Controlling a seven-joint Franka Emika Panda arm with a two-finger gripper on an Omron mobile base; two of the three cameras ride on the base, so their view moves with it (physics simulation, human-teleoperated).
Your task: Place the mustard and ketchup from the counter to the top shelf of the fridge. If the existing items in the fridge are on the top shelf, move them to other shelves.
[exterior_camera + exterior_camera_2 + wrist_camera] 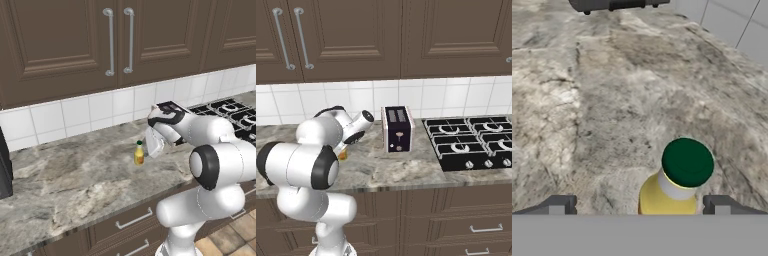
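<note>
1. The grey-brown veined stone counter (75,175) runs under dark brown wooden wall cabinets (65,40) with long metal handles, and a white tiled backsplash (75,115) stands between them.
2. In the right base view a dark box-shaped two-slot toaster (397,128) stands on the counter, and a black gas cooktop (471,140) lies at 3 o'clock from it.
3. Below the counter edge there are brown drawers (125,225) with metal bar handles.
4. The small yellow mustard bottle with the dark green round cap (139,153) stands upright on the counter, just at 9 o'clock from the white two-finger gripper (152,145) in the left base view.
5. In the hand view the bottle (674,182) is between the two dark finger tips (719,205), nearer to the one at 3 o'clock; I cannot tell whether they touch it.
6. The gripper jaws are spread wide and pinch nothing.
7. The bottle body is yellow, with a pale neck ring under the cap.
</note>
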